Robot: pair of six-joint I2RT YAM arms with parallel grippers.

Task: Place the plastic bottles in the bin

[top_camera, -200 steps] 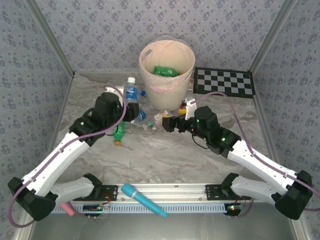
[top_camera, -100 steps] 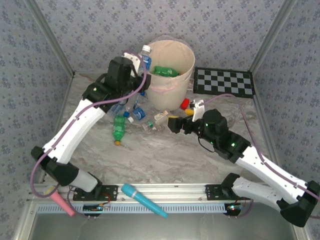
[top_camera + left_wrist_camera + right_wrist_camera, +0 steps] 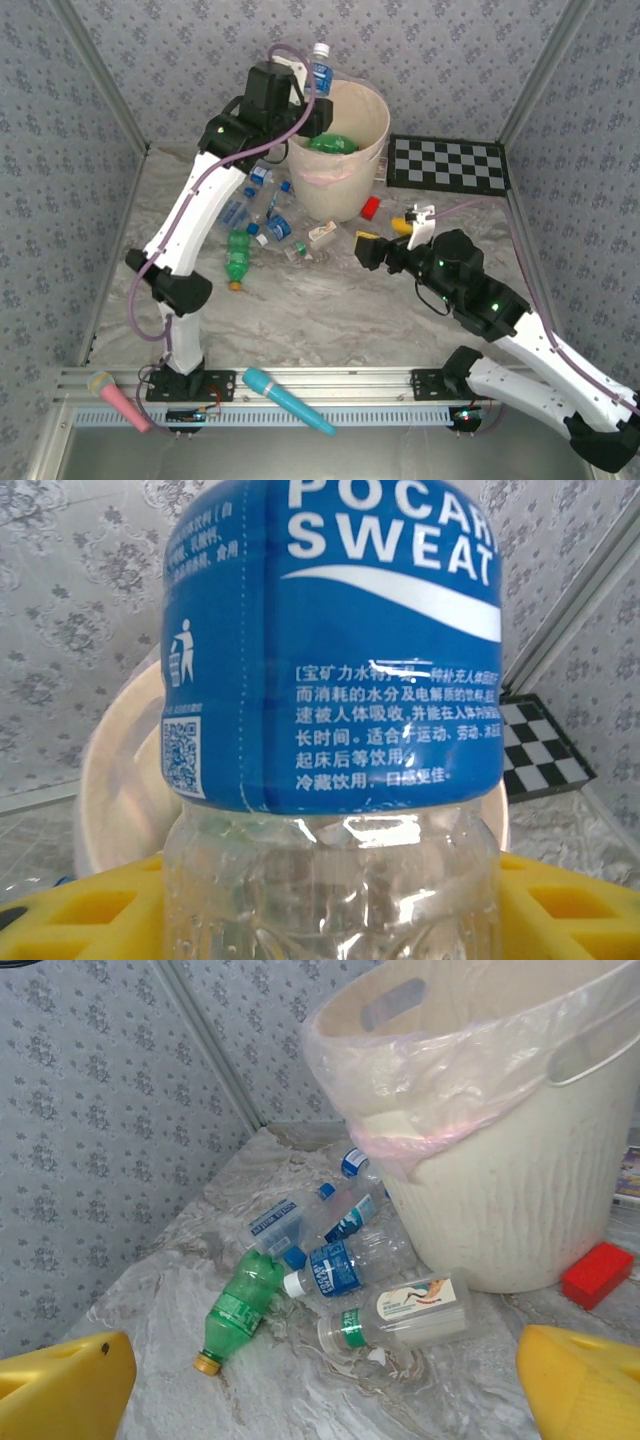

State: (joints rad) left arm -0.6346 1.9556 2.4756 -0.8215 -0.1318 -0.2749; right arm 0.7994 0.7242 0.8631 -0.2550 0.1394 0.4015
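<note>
Up from the worktop (image 3: 330, 320), my left end effector (image 3: 308, 98) now holds a clamped blue-labelled bottle (image 3: 321, 62) above the bin (image 3: 372, 150) rim. My right end effector (image 3: 385, 237) hangs wide open near the bin and the loose bottles (image 3: 330, 1265).

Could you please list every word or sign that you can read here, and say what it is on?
"POCAR" (cut off), "SWEAT": blue label of the bottle in the left tool.
Same label: litter-bin sign, QR code, Chinese small print partly readable, including "冷藏饮用".
Lying bottles: labels too small to read.
</note>
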